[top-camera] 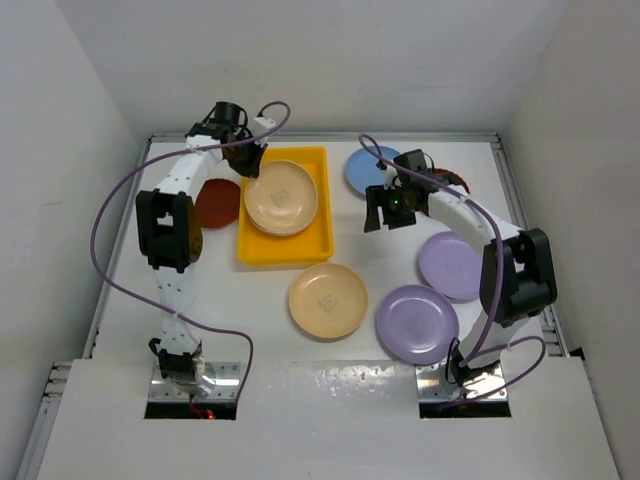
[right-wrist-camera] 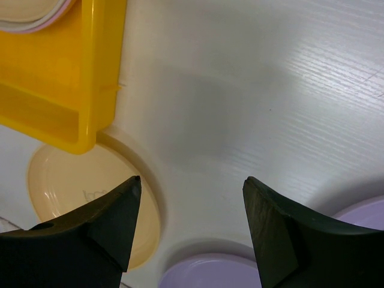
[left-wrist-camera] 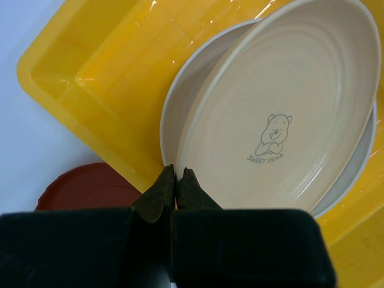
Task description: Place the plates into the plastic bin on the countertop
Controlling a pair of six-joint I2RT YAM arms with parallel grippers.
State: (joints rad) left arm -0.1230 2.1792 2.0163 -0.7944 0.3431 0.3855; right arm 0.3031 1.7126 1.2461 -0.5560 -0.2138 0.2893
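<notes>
The yellow plastic bin (top-camera: 262, 250) sits on the white bench (top-camera: 350, 245), in the left half and toward the far edge. Two plates lie in it, one on top of the other. The top one is a tan plate (top-camera: 281, 197) with a little bear drawn on it. Under it is a paler plate (left-wrist-camera: 180, 111), and only its rim peeks out. The left hand (top-camera: 247, 163) hangs over the far left corner of the bin. Its two fingers (left-wrist-camera: 159, 192) are closed on the rim of the top tan plate. Their tips are right on that rim, gripping it. A dark red plate (top-camera: 215, 203) lies on the bench just beside the left wall of the bin. The right hand (top-camera: 388, 218) is up over bare bench to the right of the bin. It is wide open and holds nothing. A second tan plate (top-camera: 328, 299) lies just beside the near right corner of the bin. A lilac plate (top-camera: 417, 323) lies next to it, close to the near edge. Another lilac plate (top-camera: 452, 265) lies close to the right edge. A light blue plate (top-camera: 365, 172) lies toward the far edge, right of the bin. A second dark red plate (top-camera: 455, 180) is near the far right corner, partly hidden behind the right arm (top-camera: 470, 215).
</notes>
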